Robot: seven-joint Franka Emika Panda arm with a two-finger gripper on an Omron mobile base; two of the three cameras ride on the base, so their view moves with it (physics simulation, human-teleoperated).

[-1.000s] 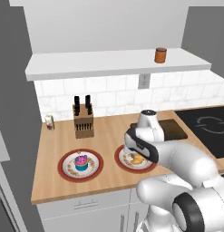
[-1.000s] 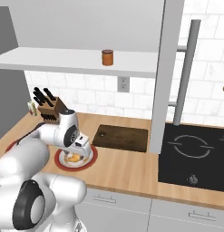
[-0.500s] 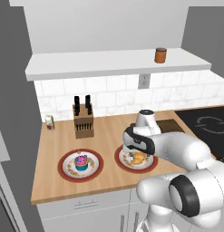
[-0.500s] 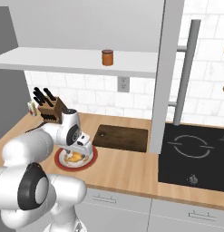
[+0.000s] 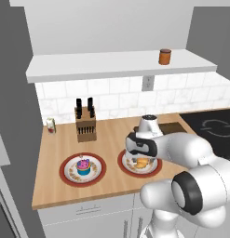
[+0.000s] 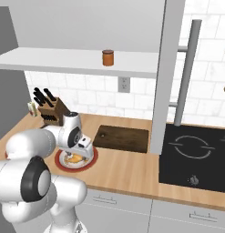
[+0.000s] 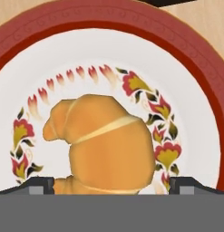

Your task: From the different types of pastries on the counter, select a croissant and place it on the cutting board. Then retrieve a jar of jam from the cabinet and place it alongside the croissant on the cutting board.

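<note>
The golden-brown croissant lies on a white plate with a red rim at the counter's front, also seen as croissant and croissant. My gripper hangs just above it, open, with one fingertip on each side of the pastry. The gripper points straight down at the plate. The dark-brown cutting board lies behind the plate, partly hidden by the arm as cutting board. The jam jar stands on the wall shelf. The pink-frosted cupcake sits on its own plate to the left.
A knife block and a small white shaker stand near the back wall. The black stovetop lies to the right, past a grey column. The light-wood counter ends at the left.
The hand has dropped a little closer to the croissant plate. The pastries, the board and the jar have stayed put.
</note>
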